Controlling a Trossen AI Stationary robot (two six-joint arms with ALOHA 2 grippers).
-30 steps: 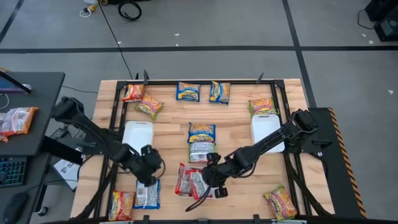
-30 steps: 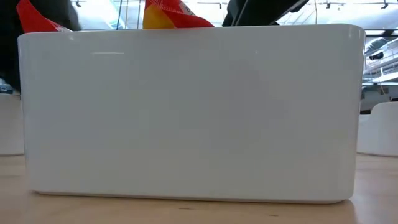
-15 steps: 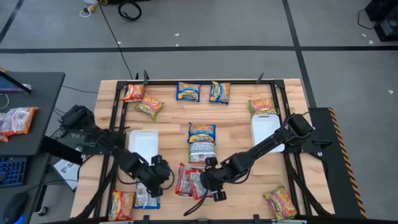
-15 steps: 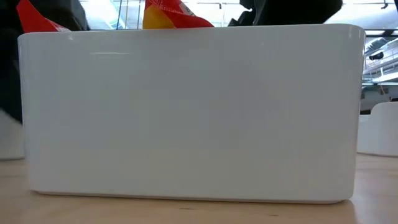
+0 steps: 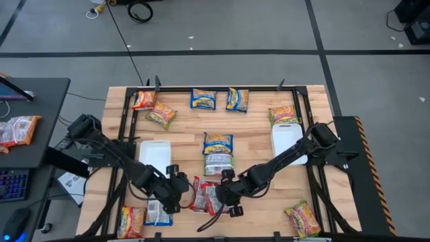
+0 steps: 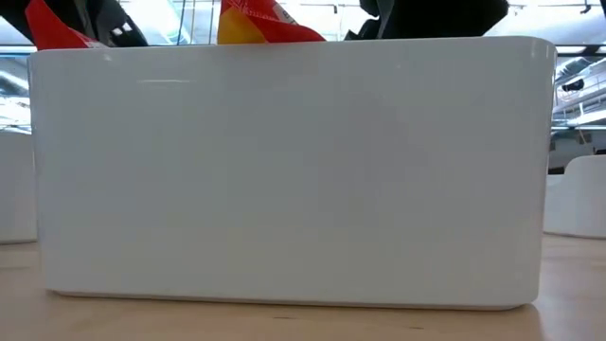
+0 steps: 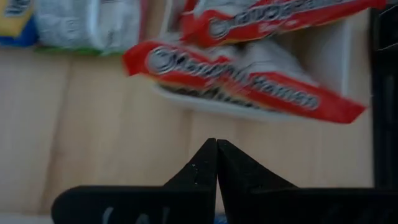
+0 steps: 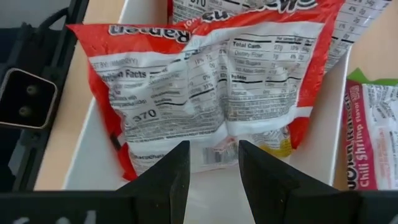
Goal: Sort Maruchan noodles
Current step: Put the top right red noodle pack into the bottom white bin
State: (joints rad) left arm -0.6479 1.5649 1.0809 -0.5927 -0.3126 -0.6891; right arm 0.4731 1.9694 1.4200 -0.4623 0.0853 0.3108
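Observation:
Two red-and-silver Maruchan noodle packets (image 5: 203,196) lie in a white tray (image 8: 93,163) near the table's front middle. In the low view their tops (image 6: 258,23) stick up behind the tray's wall (image 6: 284,170). My right gripper (image 8: 211,163) is open and points down at the near edge of the upper packet (image 8: 211,81), which lies label side down. My left gripper (image 5: 180,191) is shut and empty, just left of the tray over bare wood. The red packets (image 7: 242,81) lie ahead of its fingertips (image 7: 216,149). My right gripper stands with one finger (image 8: 179,163) on each side of the middle of the red packet's near edge (image 8: 211,157). I cannot tell whether the fingers touch it. The packet lies tilted in the tray.
Other packets lie scattered: blue-and-yellow ones (image 5: 203,99) at the far edge and the middle (image 5: 218,142), green-yellow ones (image 5: 161,114) (image 5: 304,218), and a blue one (image 5: 159,212) at the near left. White trays (image 5: 153,151) (image 5: 287,138) stand at left and right. A black frame (image 5: 295,89) borders the table.
My left gripper, still shut, has risen from over the blue packet at the near left and moved toward the table's right, toward the tray with the red packets. My right gripper has sunk a little over the tray and then kept still.

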